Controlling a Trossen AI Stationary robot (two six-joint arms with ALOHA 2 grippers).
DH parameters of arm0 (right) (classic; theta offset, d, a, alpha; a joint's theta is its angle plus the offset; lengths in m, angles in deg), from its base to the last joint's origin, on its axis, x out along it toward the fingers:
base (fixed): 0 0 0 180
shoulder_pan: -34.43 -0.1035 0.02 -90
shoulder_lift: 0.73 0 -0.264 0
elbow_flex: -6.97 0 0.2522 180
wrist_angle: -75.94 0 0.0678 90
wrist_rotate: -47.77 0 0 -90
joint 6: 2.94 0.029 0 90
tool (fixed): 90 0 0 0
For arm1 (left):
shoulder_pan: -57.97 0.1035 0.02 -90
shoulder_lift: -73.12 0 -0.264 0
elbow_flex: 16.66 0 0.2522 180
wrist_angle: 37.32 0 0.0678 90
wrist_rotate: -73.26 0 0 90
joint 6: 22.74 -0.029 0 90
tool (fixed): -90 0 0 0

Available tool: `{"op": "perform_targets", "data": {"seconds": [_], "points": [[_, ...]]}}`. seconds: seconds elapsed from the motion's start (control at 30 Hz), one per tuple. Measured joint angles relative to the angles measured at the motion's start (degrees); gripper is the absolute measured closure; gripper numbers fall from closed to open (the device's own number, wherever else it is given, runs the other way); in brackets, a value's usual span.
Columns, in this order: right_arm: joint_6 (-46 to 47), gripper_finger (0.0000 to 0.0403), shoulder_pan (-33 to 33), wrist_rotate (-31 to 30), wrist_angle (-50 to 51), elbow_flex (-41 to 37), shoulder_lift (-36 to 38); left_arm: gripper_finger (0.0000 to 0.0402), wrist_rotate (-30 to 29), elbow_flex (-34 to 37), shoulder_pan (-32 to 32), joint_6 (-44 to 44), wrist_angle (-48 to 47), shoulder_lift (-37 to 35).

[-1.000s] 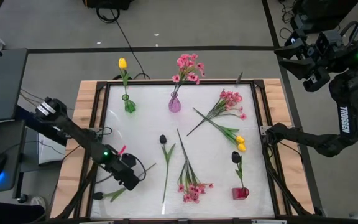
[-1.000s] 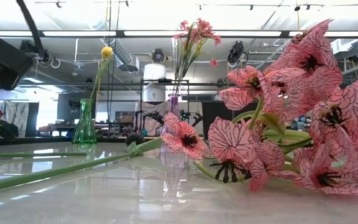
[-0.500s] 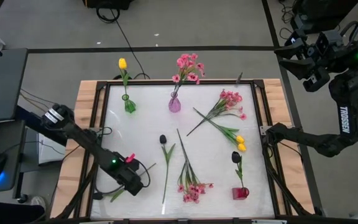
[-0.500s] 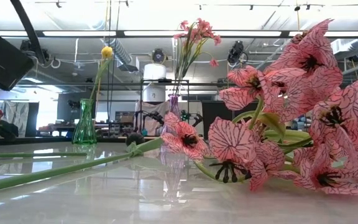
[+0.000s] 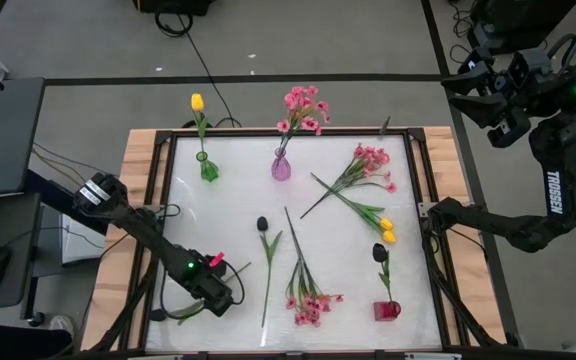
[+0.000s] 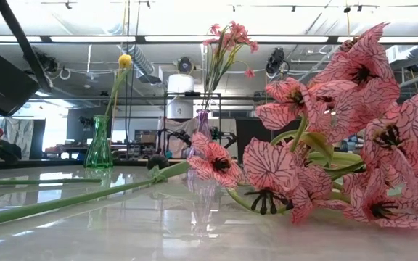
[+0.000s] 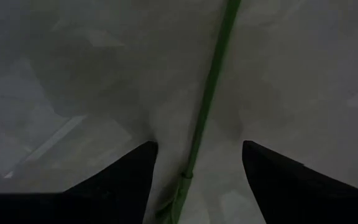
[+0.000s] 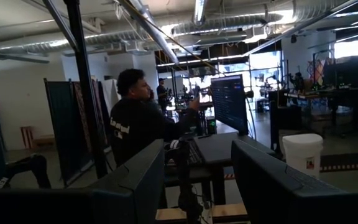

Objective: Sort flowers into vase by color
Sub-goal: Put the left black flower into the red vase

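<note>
Fingers (image 7: 123,180) of the left gripper (image 5: 218,297) stand spread, straddling a green stem (image 7: 207,106) on the white table (image 5: 228,215).
Pink sprays (image 5: 311,303), dark tulips (image 5: 262,225) and yellow tulips (image 5: 386,230) lie farther across; the right gripper (image 5: 483,85), fingers parted and empty, hangs off the far corner.

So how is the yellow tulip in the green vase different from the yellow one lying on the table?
The yellow tulip in the green vase stands upright at the table's back left; the loose yellow tulip lies flat on the right side. The vase one stands alone, while the loose one's stem crosses a pink spray. Both have yellow heads on green stems.
</note>
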Motion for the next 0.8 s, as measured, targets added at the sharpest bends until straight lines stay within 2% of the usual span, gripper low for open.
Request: {"op": "perform_targets", "data": {"seconds": [0.13, 0.5, 0.8], "points": [[0.0, 0.0207, 0.0, 0.0, 0.0, 0.0, 0.0, 0.0189, -0.1, 0.0, 0.0, 0.0, -1.0, 0.0], [0.0, 0.0207, 0.0, 0.0, 0.0, 0.0, 0.0, 0.0325, -0.5, 0.3, 0.0, 0.0, -2.4, 0.1], [0.0, 0.0207, 0.0, 0.0, 0.0, 0.0, 0.0, 0.0374, 0.2, 0.3, 0.0, 0.0, -2.3, 0.1]]}}
